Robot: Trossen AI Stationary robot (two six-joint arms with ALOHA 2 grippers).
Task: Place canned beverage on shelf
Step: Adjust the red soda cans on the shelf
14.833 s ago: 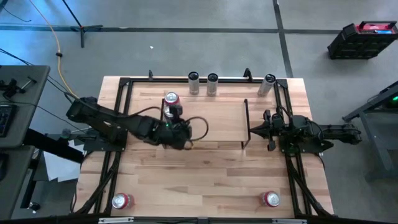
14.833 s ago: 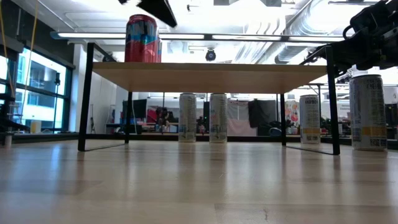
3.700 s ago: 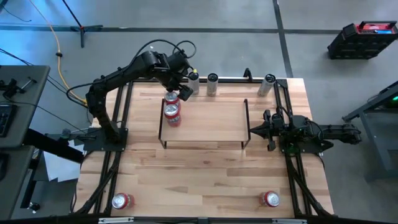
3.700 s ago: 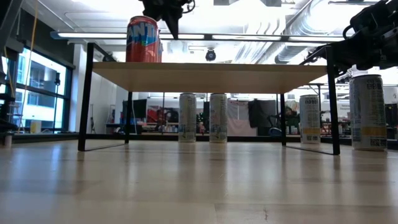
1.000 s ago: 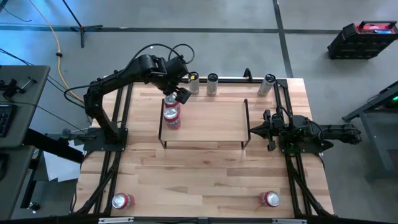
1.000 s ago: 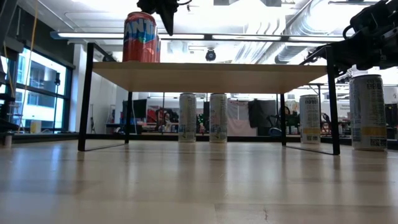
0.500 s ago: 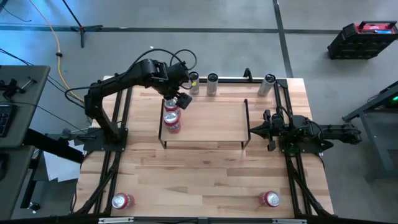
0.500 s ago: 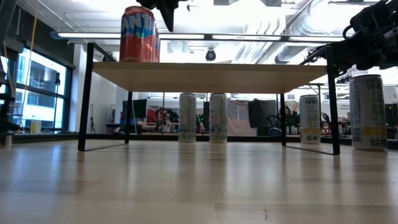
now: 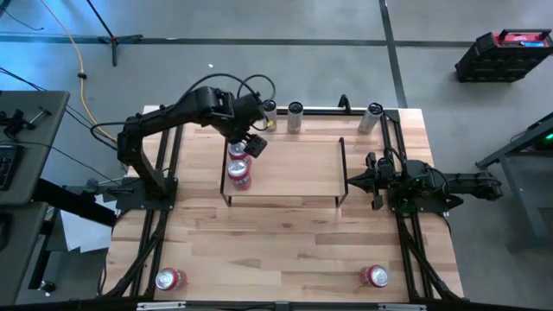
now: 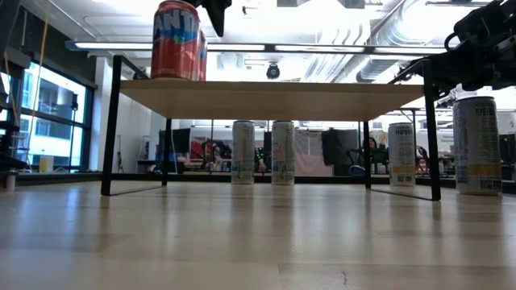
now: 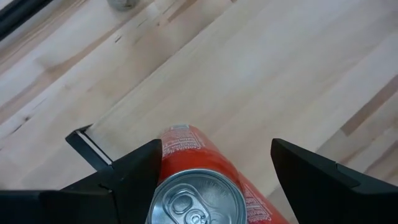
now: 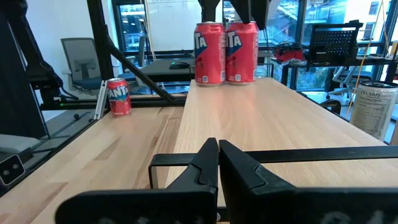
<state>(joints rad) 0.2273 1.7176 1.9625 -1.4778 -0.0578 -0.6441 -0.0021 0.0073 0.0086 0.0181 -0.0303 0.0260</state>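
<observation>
The shelf [image 9: 294,168] held two red cans at its left end. Over the last second my left gripper [image 9: 244,141] had shifted one can [image 9: 239,147] along the shelf, close beside the other can [image 9: 239,174]. It stood upright, long axis vertical, tab up, fingers partly open. My right gripper [image 9: 356,182] waited closed at the shelf's right end

The tabletop [image 9: 285,233] is pale, matt wood in jointed strips with visible grain. The shelf [image 9: 294,164] has a smooth light-wood board on thin black metal wire. The red cans [image 12: 225,52] are glossy painted metal; one lid [image 11: 193,199] is bare, brushed silver. The left hand [image 11: 211,180] looks matt black plastic.
</observation>
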